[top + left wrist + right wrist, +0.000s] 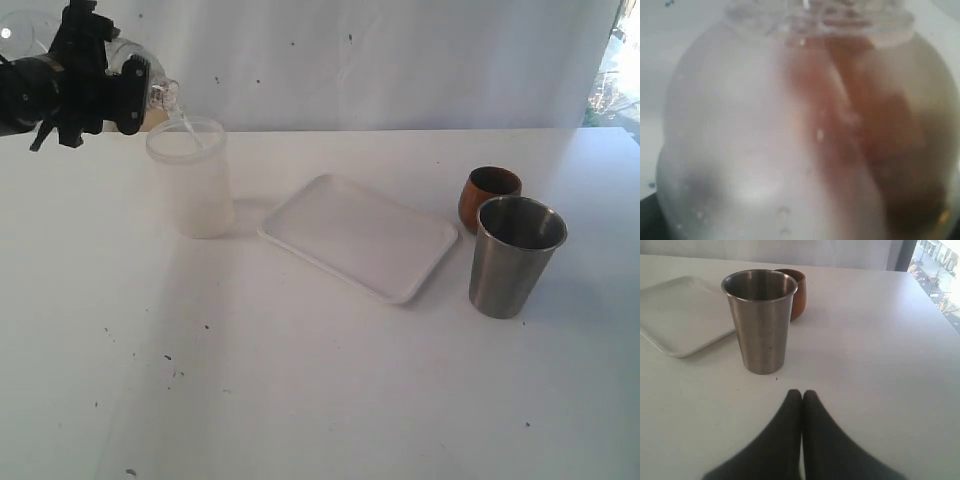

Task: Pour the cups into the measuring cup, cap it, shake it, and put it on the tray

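Observation:
The reddish-brown wooden cup [488, 195] [797, 295] and the steel tumbler [515, 255] [760, 320] stand upright side by side at the right, just right of the white tray [360, 235] [675, 315]. My right gripper [801, 395] is shut on nothing, well above the table a short way from the tumbler; the exterior view does not show it. At the far left my left gripper [118, 82] is shut on a clear round-bellied bottle [140, 75] [790, 125], tipped with its neck over the frosted measuring cup [192, 185]. A thin stream runs into that cup. The cap is out of view.
The frosted cup stands just left of the tray's corner. A white wall runs along the table's back edge. Another clear rounded thing [20, 30] shows at the top left corner. Bare tabletop lies in front of the tray.

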`<state>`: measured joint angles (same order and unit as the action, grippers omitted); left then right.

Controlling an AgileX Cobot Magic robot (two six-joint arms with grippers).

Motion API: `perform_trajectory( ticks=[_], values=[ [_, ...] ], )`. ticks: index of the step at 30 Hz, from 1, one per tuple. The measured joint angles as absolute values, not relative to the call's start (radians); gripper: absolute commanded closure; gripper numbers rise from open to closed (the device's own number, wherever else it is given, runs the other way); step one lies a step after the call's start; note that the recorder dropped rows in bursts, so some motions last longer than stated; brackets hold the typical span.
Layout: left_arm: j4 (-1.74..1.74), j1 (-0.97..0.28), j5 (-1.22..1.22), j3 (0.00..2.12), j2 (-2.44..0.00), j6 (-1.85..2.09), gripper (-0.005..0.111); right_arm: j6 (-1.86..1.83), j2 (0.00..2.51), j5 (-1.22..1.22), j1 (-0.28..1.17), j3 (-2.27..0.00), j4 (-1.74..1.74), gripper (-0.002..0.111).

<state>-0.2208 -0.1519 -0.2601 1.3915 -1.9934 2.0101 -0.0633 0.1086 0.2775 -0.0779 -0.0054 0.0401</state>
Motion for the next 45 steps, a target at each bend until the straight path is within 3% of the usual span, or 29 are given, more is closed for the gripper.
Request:
perform_trajectory(
  ticks=[45],
  values=[
    [-0.26, -0.152, -0.399, 1.393, -1.993, 2.118, 0.107, -0.071, 0.109, 0.277, -0.078, -0.005, 0.04, 0.108]
  ],
)
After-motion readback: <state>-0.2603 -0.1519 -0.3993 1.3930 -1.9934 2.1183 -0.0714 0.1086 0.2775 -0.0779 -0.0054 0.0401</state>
